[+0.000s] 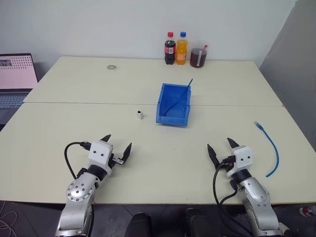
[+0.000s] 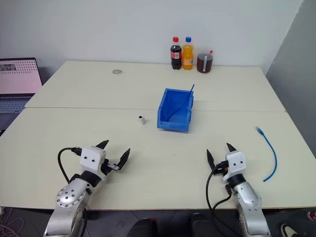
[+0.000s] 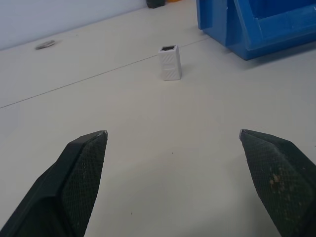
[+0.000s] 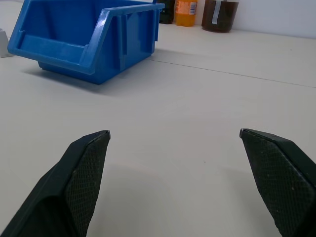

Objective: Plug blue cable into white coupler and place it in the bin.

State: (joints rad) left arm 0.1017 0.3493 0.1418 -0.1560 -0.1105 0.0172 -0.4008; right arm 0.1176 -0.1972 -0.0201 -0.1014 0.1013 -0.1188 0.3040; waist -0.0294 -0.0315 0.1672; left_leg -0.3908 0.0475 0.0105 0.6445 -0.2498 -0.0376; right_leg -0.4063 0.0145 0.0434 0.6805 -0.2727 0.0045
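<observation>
My left gripper [image 1: 118, 144] hangs low over the near part of the pale table [image 1: 74, 123], its two black fingers spread wide with nothing between them. My right gripper [image 1: 221, 146] sits the same way on the other side, jaws wide apart and empty, pointing out across the tabletop. The bin [image 1: 174, 104] stands near the middle of the table, ahead of both my hands, its lowered lip facing me; a dark, straight blue strand [image 1: 183, 92] leans inside it and pokes out over the far rim. The white coupler [image 1: 140, 115] stands upright on the table just to the left of the bin, apart from it, and from my left wrist I see it [image 3: 170, 62] with its dark socket facing up, well beyond my fingertips. The blue cable [image 1: 271, 147] lies loose on the table off to my right, curving from a clear plug at its far end toward the near edge, beside my right arm but not touching it. Against the back wall stand a cola bottle [image 1: 169, 49], an orange drink bottle [image 1: 181, 48] and a jar of dark liquid [image 1: 198, 57]. A small ring [image 1: 112, 67] lies on the far left part of the table, and a laptop [image 1: 17, 79] sits open beyond its left edge.
</observation>
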